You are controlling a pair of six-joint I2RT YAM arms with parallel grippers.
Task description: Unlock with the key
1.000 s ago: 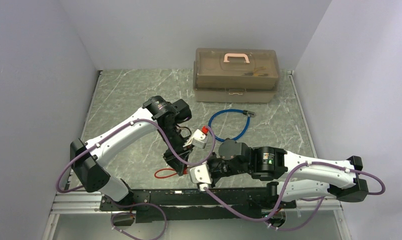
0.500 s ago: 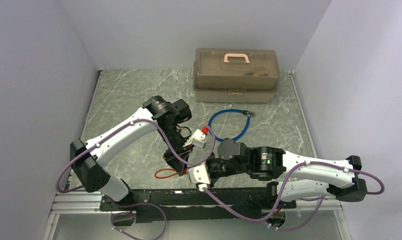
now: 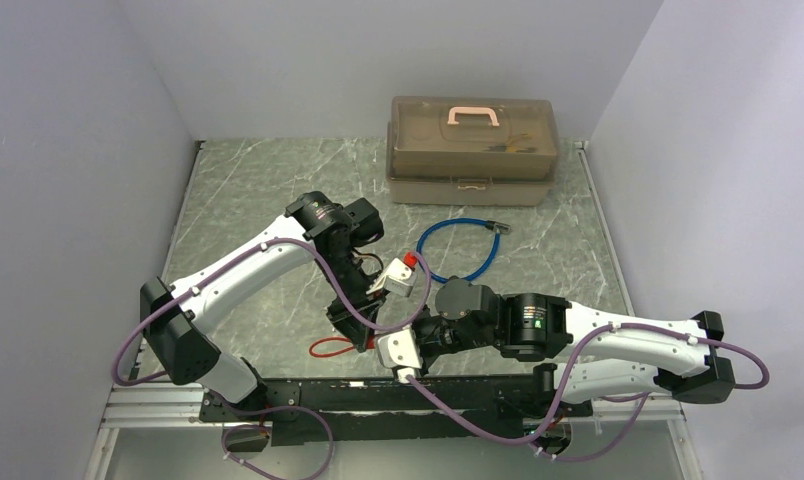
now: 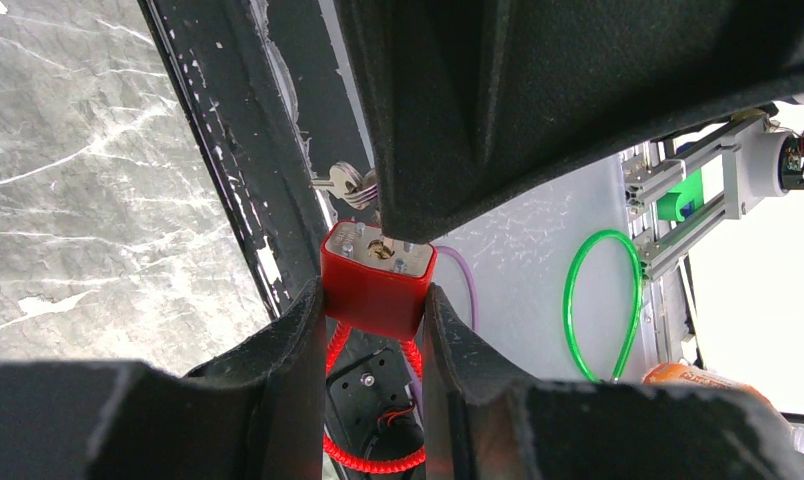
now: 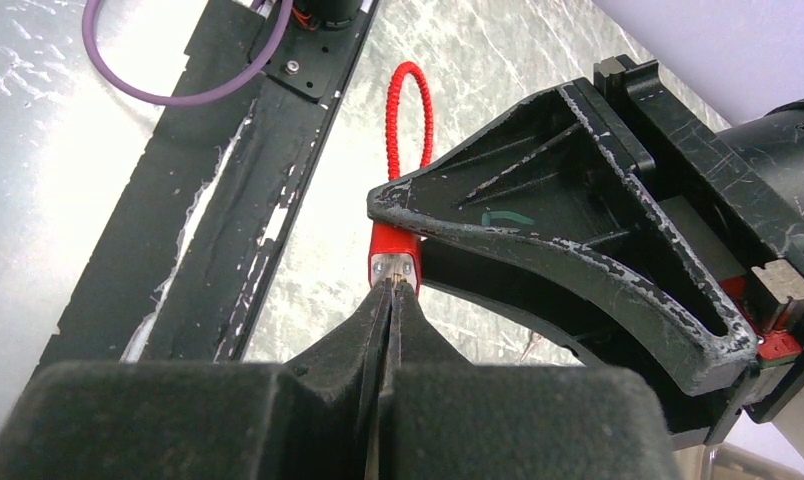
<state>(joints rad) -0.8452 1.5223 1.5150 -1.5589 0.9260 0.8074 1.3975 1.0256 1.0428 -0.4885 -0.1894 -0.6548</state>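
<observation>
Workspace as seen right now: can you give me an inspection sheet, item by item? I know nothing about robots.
Surface: grey marbled tabletop.
Job's things: red padlock with a red cable loop; key at its keyhole.
Clutter: blue cable loop, brown toolbox at the far edge.
Grippers: left gripper clamps the padlock; right gripper shut on the key.
Cables: purple cables along both arms.
Surroundings: plain white walls.

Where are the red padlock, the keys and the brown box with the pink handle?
red padlock [image 4: 376, 285]: left wrist view, front of its red body.
keys [image 4: 346, 184]: left wrist view, the silvery key heads.
brown box [image 3: 423, 135]: top view, lid left of the handle.
</observation>
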